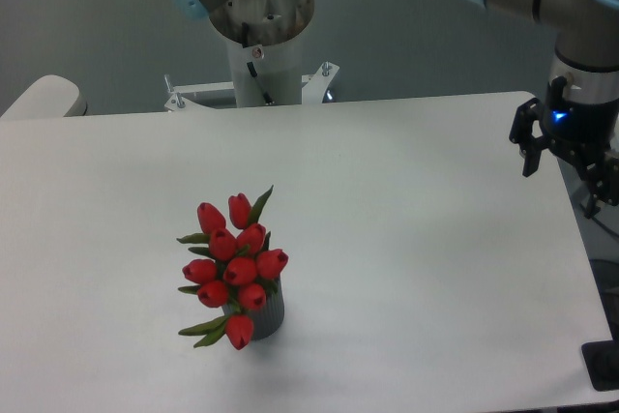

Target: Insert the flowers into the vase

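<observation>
The flowers (235, 263), a tight bunch of red closed tulip buds with narrow green leaves, stand in the vase (268, 317) at the front left of the white table. The vase is a small dark grey ribbed cylinder, mostly hidden behind the buds. My gripper (559, 173) hangs at the far right edge of the table, well away from the flowers. Its two dark fingers stand apart with nothing between them.
The arm's base and mounting plate (253, 84) stand at the back edge of the white table (406, 239). A pale rounded object (44, 99) sits at the back left corner. A black block (602, 365) lies past the front right edge.
</observation>
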### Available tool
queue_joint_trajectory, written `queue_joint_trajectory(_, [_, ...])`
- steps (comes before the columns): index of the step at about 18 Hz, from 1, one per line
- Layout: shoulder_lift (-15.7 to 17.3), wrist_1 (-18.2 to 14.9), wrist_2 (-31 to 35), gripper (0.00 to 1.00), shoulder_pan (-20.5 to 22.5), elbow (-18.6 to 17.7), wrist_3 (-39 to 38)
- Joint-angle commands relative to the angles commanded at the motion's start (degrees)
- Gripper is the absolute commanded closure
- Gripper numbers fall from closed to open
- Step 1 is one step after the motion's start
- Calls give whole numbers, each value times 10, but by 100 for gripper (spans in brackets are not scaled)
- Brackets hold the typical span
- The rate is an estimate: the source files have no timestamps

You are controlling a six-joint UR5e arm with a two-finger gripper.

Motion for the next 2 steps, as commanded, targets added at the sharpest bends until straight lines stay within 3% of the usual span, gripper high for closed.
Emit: queue_joint_trajectory(2, [1,0,-1,0,0,0,0])
